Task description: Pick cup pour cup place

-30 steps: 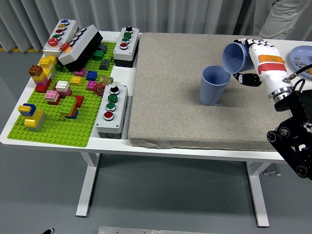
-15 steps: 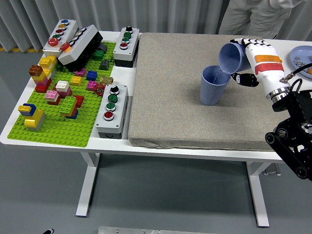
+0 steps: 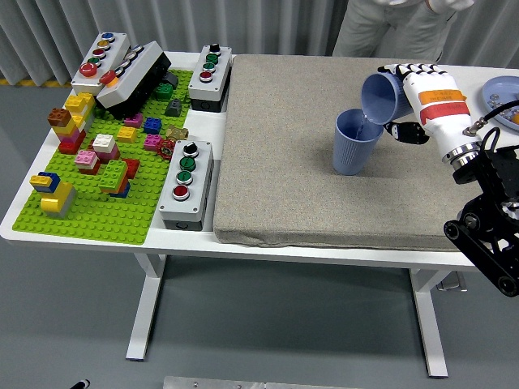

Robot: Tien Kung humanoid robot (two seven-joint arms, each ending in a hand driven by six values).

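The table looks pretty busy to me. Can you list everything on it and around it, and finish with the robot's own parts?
Upright cup: one, blue, standing on the mat's right part.
Tilted cup: one, blue, held above the upright cup, mouth tipped down towards it.
Mat: one, grey-beige, covering the table's middle and right.
Baseplate: one, green, on the table's left, carrying many coloured bricks.
Button boxes: four, grey and black; two between baseplate and mat, two at the far left.
Plate: one, blue, at the right edge, small items on it.
Table: one, white.
Person: one, in light clothes, standing at the far side.
Right hand: white, gripping the tilted cup.
Right arm: black, entering from the right.
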